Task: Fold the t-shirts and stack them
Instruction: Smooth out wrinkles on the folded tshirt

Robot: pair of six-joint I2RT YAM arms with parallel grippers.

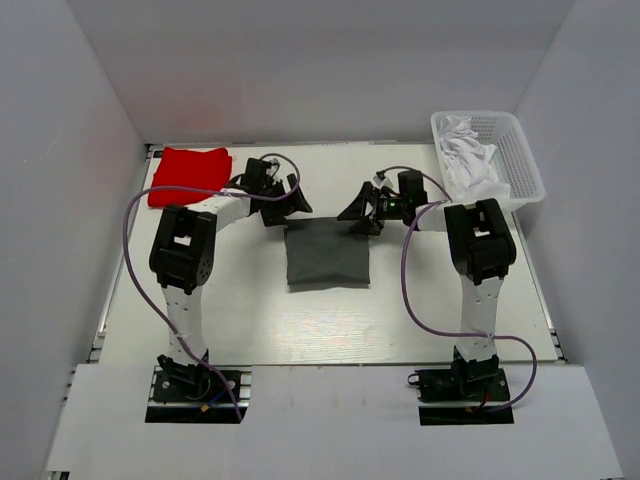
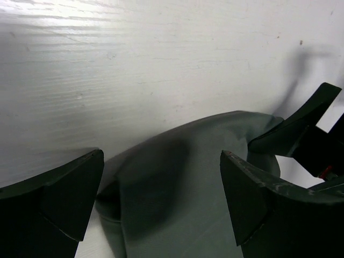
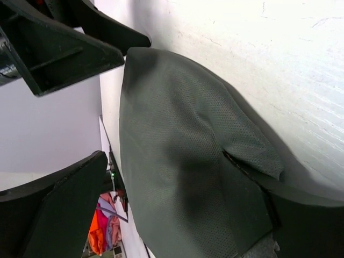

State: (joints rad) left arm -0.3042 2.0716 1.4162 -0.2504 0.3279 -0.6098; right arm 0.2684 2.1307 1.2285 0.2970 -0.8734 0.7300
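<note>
Grey t-shirt [image 1: 328, 257] lies flat, left end effector [image 1: 287, 211] and right end effector [image 1: 360, 218] spread wide at its far corners.

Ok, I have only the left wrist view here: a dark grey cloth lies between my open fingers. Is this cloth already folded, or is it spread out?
Observer: The top view shows the dark grey t-shirt as a neat folded rectangle in the middle of the white table. The left gripper is at its far left corner.
Operator: Good. Is there a stack somewhere for it?
Observer: Yes, one folded red t-shirt lies alone at the far left corner of the table.
</note>
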